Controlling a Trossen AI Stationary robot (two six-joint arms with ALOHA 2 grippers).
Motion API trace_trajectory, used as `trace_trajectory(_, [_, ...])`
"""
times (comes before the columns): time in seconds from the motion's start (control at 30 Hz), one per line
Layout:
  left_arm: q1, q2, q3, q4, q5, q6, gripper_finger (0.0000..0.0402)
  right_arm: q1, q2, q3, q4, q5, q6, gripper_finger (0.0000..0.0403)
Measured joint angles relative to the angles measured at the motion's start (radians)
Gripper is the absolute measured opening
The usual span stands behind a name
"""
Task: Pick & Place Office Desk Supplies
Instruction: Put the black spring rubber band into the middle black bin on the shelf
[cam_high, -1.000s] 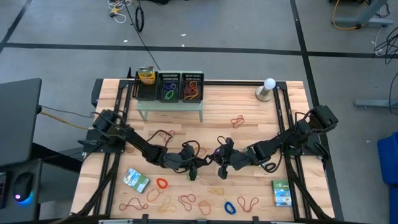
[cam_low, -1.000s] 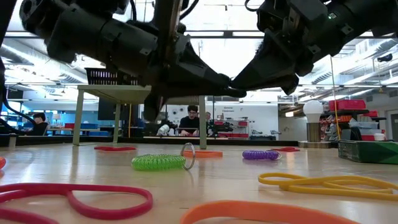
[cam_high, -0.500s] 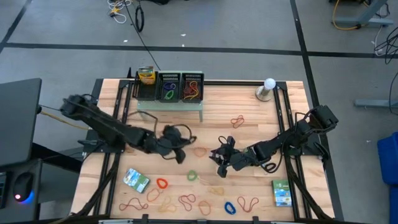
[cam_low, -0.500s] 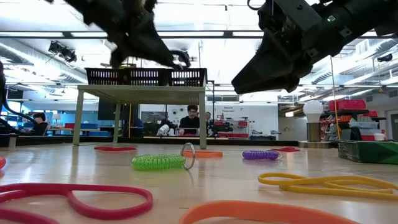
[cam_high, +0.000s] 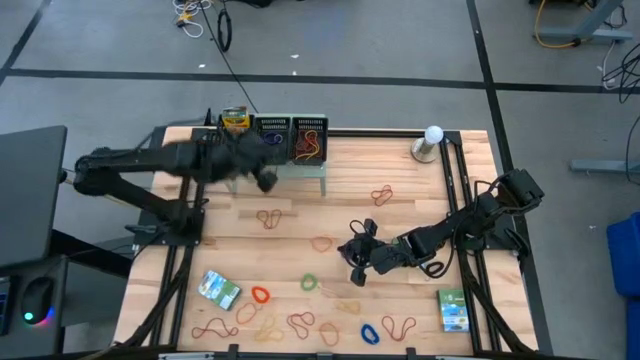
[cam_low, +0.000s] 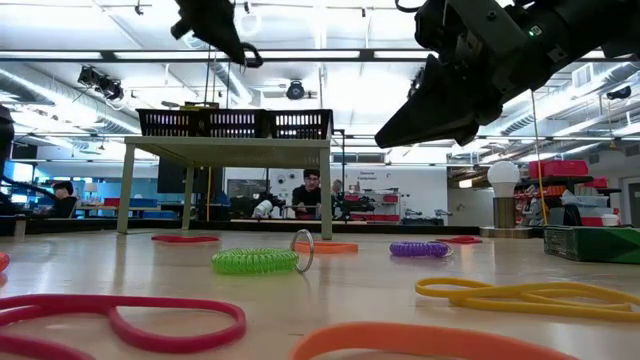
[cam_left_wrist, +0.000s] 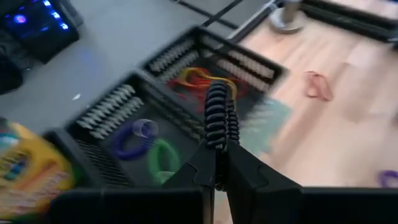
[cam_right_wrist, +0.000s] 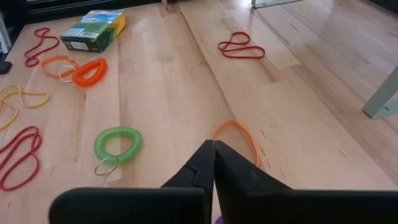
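Now | left tool (cam_left_wrist: 216, 163) clamped on black coil band (cam_left_wrist: 217, 115) above trays (cam_left_wrist: 186, 99) | right tool (cam_right_wrist: 213, 163) closed, empty.

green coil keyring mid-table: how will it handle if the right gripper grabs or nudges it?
The green coil keyring is a spiral-cord loop, so it will probably squash and stretch rather than hold shape. It lies flat, so it is unlikely to roll. Its metal ring hangs loose and may swing or snag on nearby bands.
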Motion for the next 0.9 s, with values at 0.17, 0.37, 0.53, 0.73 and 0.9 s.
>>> trace_trajectory(0.17, [0.225,0.016,0.005,-0.022,0.202,0.127,0.0019,0.000,0.000,0.000,-0.001,-0.004,0.000,0.0025])
trace_trajectory(0.37, [0.390,0.067,0.004,-0.028,0.363,0.232,0.0029,0.000,0.000,0.000,-0.002,-0.004,0.001,0.0015])
trace_trajectory(0.53, [0.451,0.113,0.004,-0.031,0.432,0.253,0.0041,0.000,0.000,0.000,-0.002,-0.003,0.002,0.0013])
trace_trajectory(0.73, [0.466,0.156,0.004,-0.048,0.454,0.254,0.0050,0.000,0.000,0.000,-0.002,-0.003,0.003,0.0013])
trace_trajectory(0.9, [0.466,0.165,0.004,-0.049,0.455,0.271,0.0095,0.000,0.000,0.000,-0.003,-0.003,0.003,0.0013])
